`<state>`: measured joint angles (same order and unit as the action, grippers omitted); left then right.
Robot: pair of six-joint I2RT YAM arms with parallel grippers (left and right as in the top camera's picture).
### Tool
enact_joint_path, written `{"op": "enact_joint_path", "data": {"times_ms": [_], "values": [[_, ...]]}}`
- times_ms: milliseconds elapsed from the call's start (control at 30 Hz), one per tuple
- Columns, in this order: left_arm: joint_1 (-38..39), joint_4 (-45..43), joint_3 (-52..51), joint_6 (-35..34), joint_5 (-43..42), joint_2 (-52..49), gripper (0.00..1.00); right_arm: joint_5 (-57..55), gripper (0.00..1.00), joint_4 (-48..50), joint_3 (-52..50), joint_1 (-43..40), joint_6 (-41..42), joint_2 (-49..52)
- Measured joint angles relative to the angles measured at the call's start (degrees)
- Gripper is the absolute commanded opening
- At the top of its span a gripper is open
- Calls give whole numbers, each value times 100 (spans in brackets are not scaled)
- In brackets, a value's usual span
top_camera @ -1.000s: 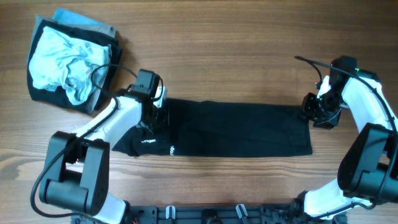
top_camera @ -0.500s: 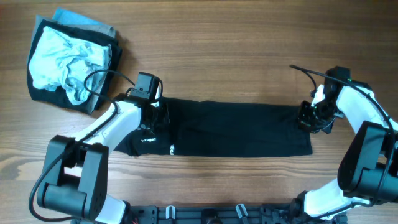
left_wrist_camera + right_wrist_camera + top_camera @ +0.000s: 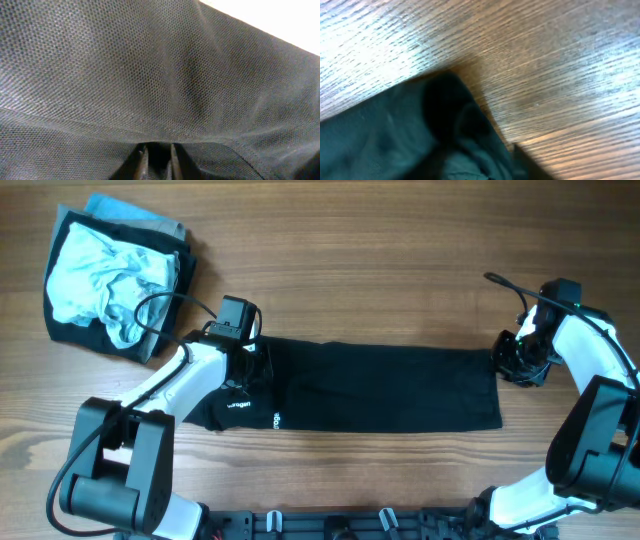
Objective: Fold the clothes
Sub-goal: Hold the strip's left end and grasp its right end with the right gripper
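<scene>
The black T-shirt (image 3: 380,390) lies folded into a long strip across the middle of the table, with small white marks near its left end. My left gripper (image 3: 252,368) sits on the strip's upper left edge. In the left wrist view black fabric (image 3: 150,75) fills the frame and the fingers (image 3: 157,162) are pinched close on a fold of it. My right gripper (image 3: 508,360) is at the strip's upper right corner. In the blurred right wrist view that corner (image 3: 395,130) lies on the wood.
A pile of other garments (image 3: 110,280), pale blue on black and grey-blue, lies at the back left corner. Bare wooden table (image 3: 400,260) surrounds the shirt and shows in the right wrist view (image 3: 545,75). The arm bases stand along the front edge.
My right gripper moved left onto the shirt's corner, then back right a little. My left gripper shifted slightly on the fabric and has held there since. The shirt's outline is nearly unchanged.
</scene>
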<state>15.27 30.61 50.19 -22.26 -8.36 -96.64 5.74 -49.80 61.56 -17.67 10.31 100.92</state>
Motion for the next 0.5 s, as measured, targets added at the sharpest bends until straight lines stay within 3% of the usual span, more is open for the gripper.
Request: {"op": "enact_joint_path", "data": {"times_ms": [133, 267, 333, 500], "values": [[0, -4, 0, -13, 0, 2, 20, 111, 56, 208, 0, 0, -264, 0], [0, -7, 0, -17, 0, 2, 21, 245, 51, 275, 2, 0, -439, 0], [0, -7, 0, -17, 0, 2, 21, 289, 40, 229, 2, 0, -459, 0], [0, -7, 0, -17, 0, 2, 22, 400, 27, -31, 2, 0, -673, 0]]}}
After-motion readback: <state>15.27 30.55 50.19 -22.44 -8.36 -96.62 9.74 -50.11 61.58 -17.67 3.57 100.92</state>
